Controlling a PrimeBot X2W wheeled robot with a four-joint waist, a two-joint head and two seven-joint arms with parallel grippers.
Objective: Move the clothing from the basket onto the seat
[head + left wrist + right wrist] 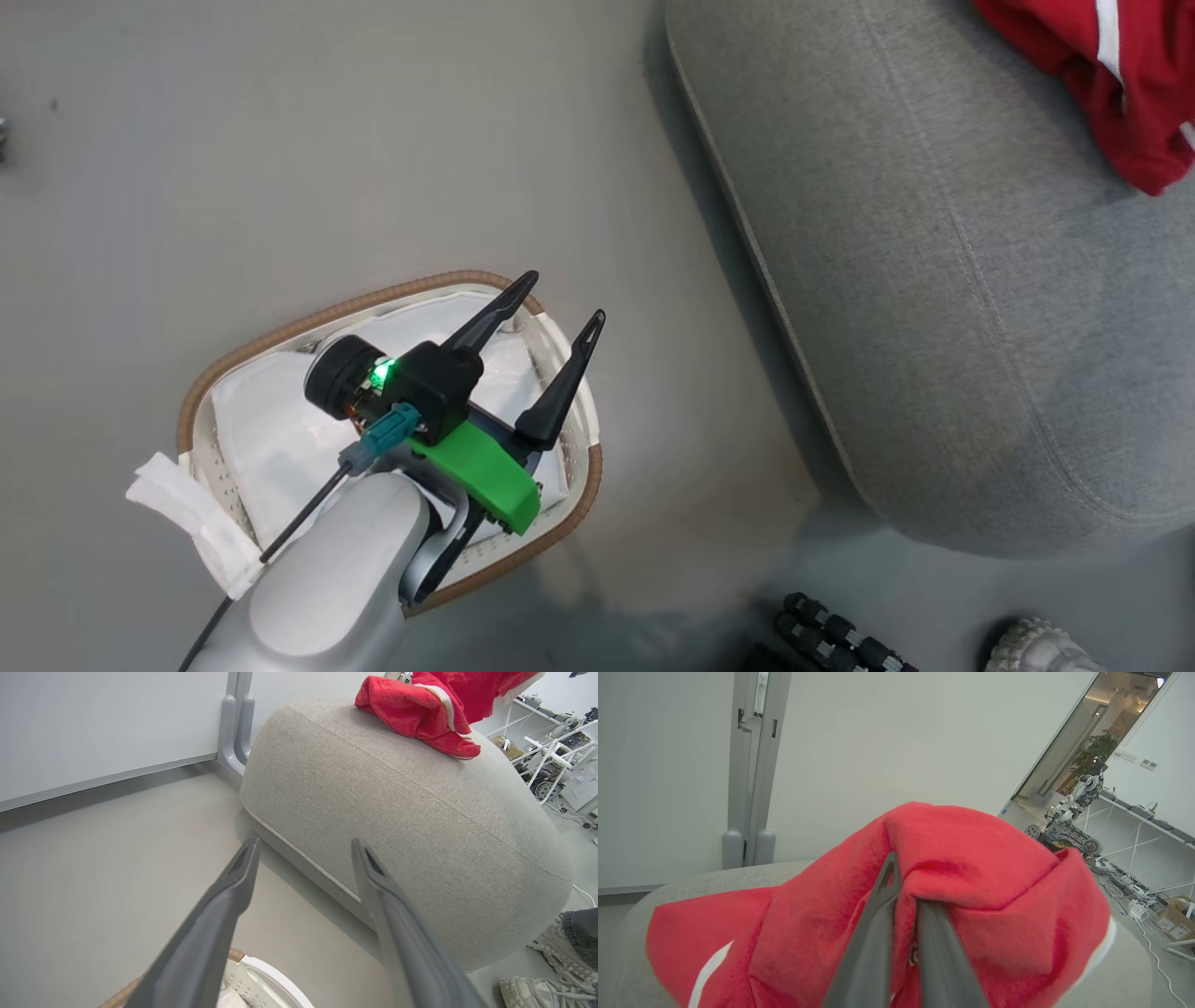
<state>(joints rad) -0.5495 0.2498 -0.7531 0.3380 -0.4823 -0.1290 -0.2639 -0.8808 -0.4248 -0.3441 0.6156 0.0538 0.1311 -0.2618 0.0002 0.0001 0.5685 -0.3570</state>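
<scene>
One release remains: right end effector [906, 882] clamps the clothing [971, 868] on the seat [934, 280], two o'clock; left end effector [565, 297] hovers splayed over the cleared basket [317, 315].

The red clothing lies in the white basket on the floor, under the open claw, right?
No. The head view shows the clothing over on the grey seat. The basket on the floor, under the open left gripper, has its white liner in it.
</scene>
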